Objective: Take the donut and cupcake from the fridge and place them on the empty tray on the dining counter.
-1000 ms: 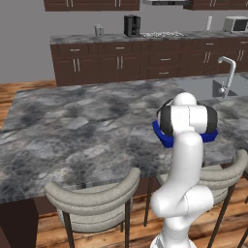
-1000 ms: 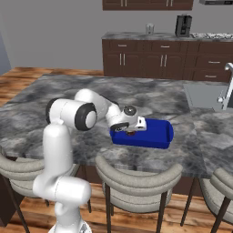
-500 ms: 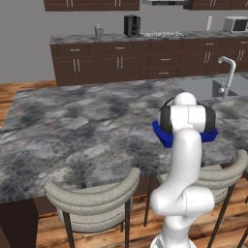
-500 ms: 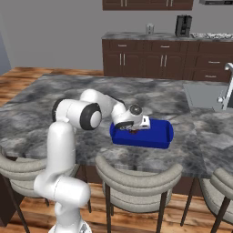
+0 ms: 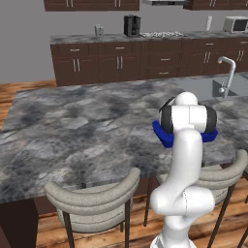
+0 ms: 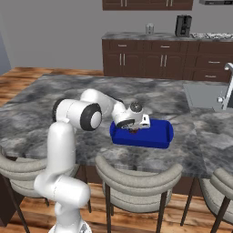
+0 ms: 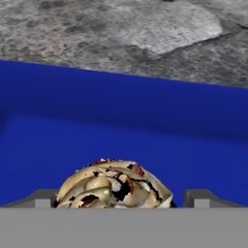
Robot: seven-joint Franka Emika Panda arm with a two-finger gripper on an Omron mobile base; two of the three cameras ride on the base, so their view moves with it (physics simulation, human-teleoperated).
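Observation:
The blue tray [image 6: 154, 136] lies on the grey marble dining counter [image 6: 45, 100], near its front edge. My gripper [image 6: 134, 129] hangs low over the tray's left end, pointing down into it. In the hand view a tan cupcake [image 7: 114, 186] with dark and red bits sits on the tray floor [image 7: 121, 111] between my two fingertips [image 7: 201, 196]. The gripper [image 7: 123, 198] is open, with a small gap showing on the right side of the cake. From the left base view my arm hides most of the tray [image 5: 164, 138]. The donut and the fridge are out of view.
Grey-backed bar stools [image 6: 136, 175] line the counter's near edge. A sink with a curved faucet [image 5: 225, 72] is set into the counter at the right. Dark wall cabinets [image 5: 121, 60] with a coffee maker [image 5: 131, 25] stand at the back.
The jaws have spread wider around the cupcake, which now rests on the tray. The hand has stayed over the tray's left end with barely any shift.

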